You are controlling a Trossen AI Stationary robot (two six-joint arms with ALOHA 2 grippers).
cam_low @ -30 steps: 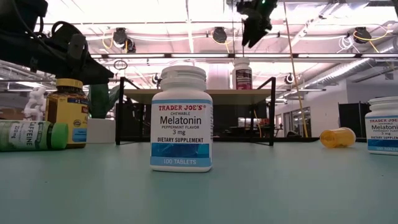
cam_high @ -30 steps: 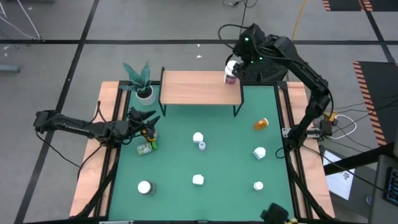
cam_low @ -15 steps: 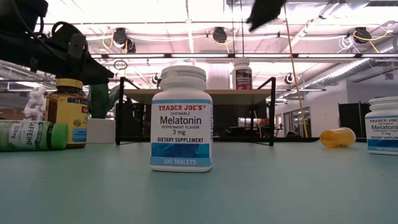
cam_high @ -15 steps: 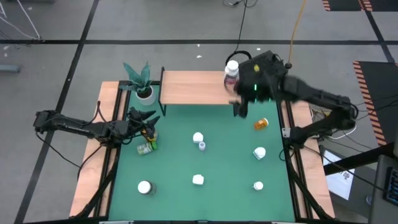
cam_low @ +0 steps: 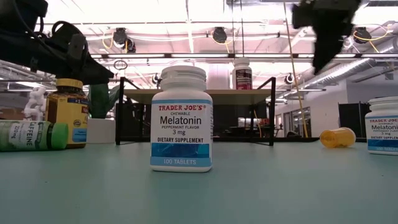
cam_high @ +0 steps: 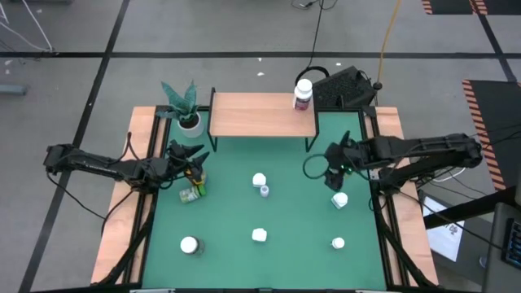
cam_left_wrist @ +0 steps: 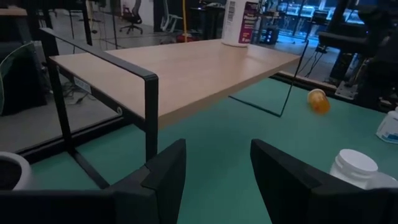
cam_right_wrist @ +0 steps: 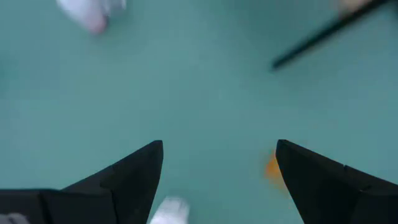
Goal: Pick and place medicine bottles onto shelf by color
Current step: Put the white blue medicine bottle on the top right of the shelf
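Robotics lab: taped concrete floor, cables, exposed ceiling lights

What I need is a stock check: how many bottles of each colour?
white bottles: 6
maroon-label bottle: 1
amber bottle: 1
green bottle: 1
orange bottle: 1
Total: 10

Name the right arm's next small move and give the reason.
Probably lower the open right gripper onto the white bottle beside the orange one. One bottle already stands on the shelf, this gripper is empty, and that white bottle shows between its fingers in the wrist view. The left gripper waits by the plant.
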